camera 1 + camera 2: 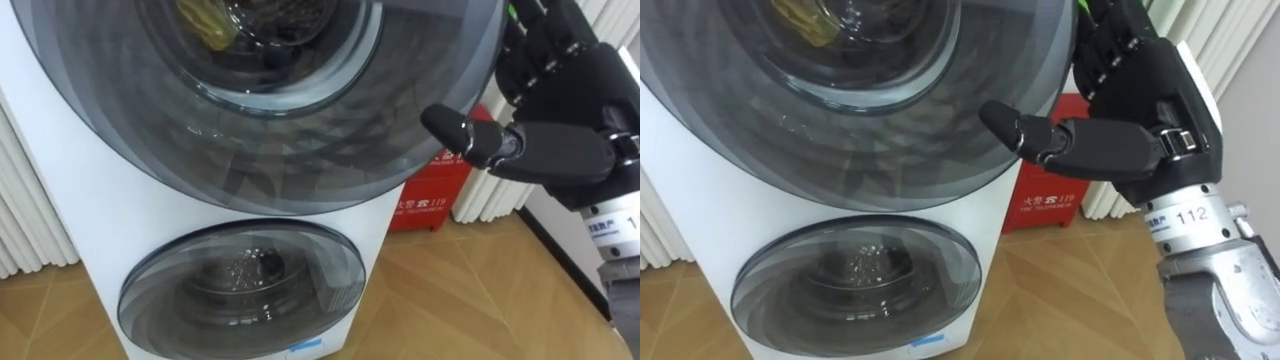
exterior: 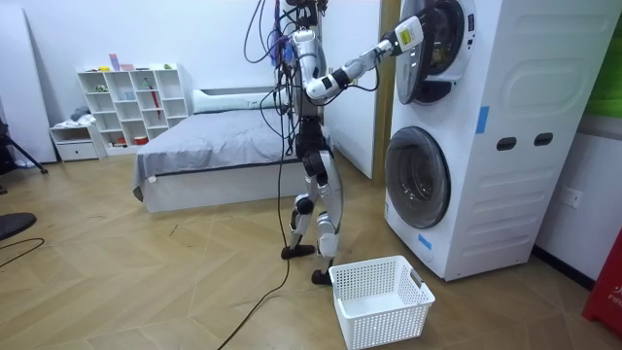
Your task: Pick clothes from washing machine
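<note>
**Upper door: hand at the rim, clothes behind the glass**

The robot is standing before the stacked washers (image 2: 486, 146), with the basket (image 2: 381, 297) waiting on the floor just beside its feet. By my reading, the step in hand is swinging the upper door (image 1: 300, 150) open. In the room view the door is looking partly swung out.

To do it well:
- pull along the hinge's arc, not straight back
- keep a firm hold on the rim so nothing is slipping on the glass
- open the door wide enough for an arm to pass into the drum

The right hand (image 1: 1140, 100) is reaching up to the door's right rim, its thumb lying across the front of the glass. It is carrying nothing loose. I cannot tell whether it is clamping the rim or only resting against it.

The clothes (image 1: 205, 22) are lying in the upper drum, with a yellowish piece showing through the glass.
</note>
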Available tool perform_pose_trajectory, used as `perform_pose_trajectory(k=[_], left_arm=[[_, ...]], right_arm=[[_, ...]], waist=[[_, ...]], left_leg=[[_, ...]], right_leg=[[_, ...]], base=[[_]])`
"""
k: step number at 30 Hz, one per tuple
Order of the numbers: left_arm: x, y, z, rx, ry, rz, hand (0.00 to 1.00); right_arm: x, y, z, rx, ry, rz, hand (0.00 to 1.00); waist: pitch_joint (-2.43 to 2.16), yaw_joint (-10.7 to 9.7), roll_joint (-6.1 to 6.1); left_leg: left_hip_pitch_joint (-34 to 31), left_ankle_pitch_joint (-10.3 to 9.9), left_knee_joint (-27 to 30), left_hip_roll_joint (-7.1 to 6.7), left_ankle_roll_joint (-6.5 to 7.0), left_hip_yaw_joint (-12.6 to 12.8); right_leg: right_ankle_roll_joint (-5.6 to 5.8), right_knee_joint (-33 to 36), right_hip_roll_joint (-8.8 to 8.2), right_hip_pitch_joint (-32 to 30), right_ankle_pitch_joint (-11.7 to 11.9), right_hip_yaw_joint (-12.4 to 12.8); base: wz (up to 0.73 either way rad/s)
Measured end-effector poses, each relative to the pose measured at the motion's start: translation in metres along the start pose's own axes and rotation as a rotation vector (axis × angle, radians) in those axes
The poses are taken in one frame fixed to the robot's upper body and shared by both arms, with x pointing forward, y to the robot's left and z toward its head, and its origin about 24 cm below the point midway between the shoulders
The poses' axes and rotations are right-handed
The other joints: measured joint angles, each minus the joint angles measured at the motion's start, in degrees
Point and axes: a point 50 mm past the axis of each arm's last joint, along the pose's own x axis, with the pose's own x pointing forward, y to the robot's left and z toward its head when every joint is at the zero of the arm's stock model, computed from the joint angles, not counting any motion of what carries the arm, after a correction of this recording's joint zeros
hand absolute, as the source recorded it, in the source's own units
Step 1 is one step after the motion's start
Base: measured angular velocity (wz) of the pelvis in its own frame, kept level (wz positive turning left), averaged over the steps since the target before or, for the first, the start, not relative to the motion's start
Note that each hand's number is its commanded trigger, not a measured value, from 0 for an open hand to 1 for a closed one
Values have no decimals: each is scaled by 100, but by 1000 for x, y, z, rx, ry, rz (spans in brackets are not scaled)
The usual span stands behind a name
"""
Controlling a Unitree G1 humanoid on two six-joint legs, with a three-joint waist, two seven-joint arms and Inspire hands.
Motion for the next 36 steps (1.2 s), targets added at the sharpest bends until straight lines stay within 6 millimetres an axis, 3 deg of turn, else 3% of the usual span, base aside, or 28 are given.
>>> perform_pose_trajectory(k=[10,12,20,28,32,36], left_arm=[[1,5,0,-3,-3,15,0],[1,8,2,-12,-13,20,0],[0,10,-1,-6,-8,25,0],[-2,14,-11,2,25,36,0],[-2,15,-10,19,23,35,0],[0,14,-4,30,10,31,0]], right_arm=[[4,0,6,-12,-18,29,0],[12,3,13,-35,-38,64,0],[29,12,27,-36,-119,120,0],[35,29,31,29,-162,197,0],[34,43,36,65,-209,291,0],[35,57,41,143,-247,422,0]], waist=[[-8,12,-19],[16,18,-71],[-28,71,-191],[-52,102,-219],[-57,107,-207],[-29,85,-143]], left_leg=[[-1,-4,7,10,-9,32],[-5,-1,28,9,-9,39],[-72,19,96,26,-46,35],[-79,66,96,78,-137,-125],[-79,93,116,143,-182,-172],[-91,95,166,160,-186,-295]], right_leg=[[-10,15,26,-25,3,43],[-19,32,22,-37,-2,59],[-99,89,54,-134,28,113],[-141,71,65,-105,10,58],[-222,18,112,-58,37,38],[-259,0,122,-11,34,-8]], base=[[-2],[-5],[-6],[2],[5],[9]])
